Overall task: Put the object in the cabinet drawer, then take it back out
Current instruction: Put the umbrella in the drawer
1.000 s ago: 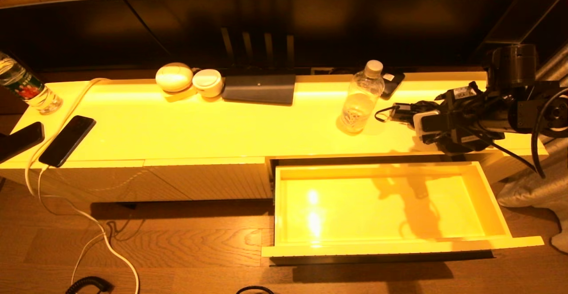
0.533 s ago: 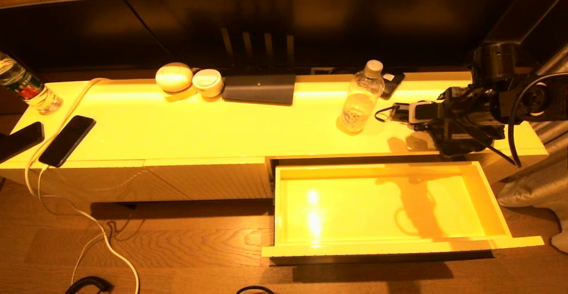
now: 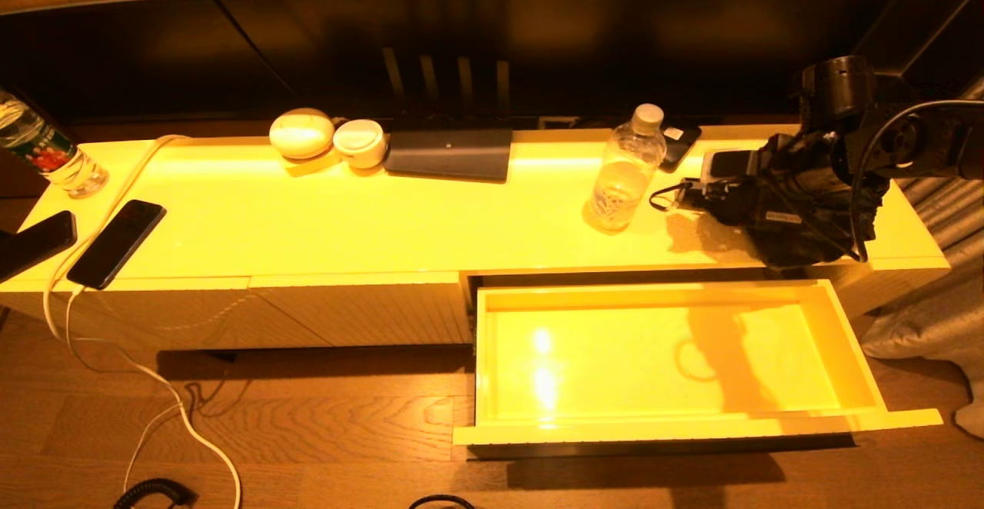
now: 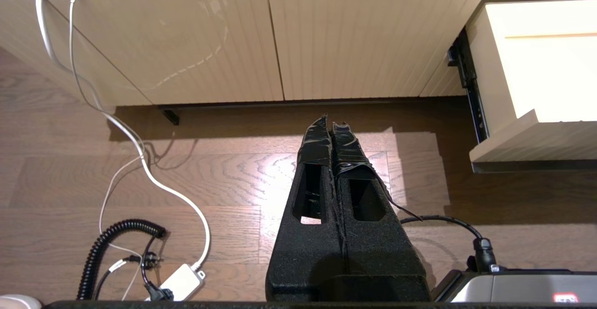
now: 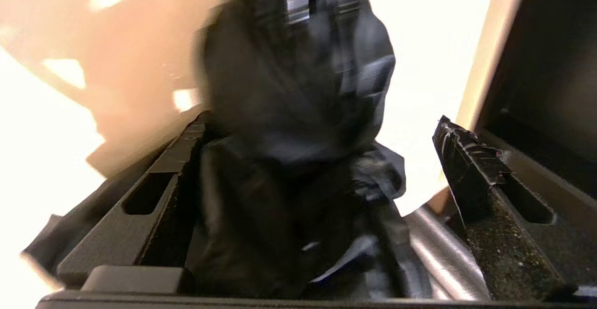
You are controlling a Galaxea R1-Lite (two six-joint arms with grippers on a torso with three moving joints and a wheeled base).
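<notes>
The cabinet drawer (image 3: 492, 355) stands pulled out at the lower right, its glossy cream-yellow inside bare apart from shadows; one corner shows in the left wrist view (image 4: 536, 131). My right gripper (image 3: 711, 195) hovers over the right end of the cabinet top, behind the drawer. Its fingers are spread wide around a black object (image 3: 686, 188) with a looped cable. In the right wrist view the black object (image 5: 289, 169) is blurred, lies against one finger (image 5: 140, 201) and stays clear of the other. My left gripper (image 4: 330, 123) hangs shut and empty above the wooden floor before the cabinet.
A clear water bottle (image 3: 626, 171) stands just left of the right gripper, a dark phone (image 3: 680, 144) behind it. Further left on the top lie a dark flat pad (image 3: 450, 154), two white round things (image 3: 301, 134), a charging phone (image 3: 115, 244) and another bottle (image 3: 46, 157). Cables trail over the floor (image 4: 140, 150).
The right arm has swung back a little over the cabinet top. Its shadow in the drawer has slid toward the back.
</notes>
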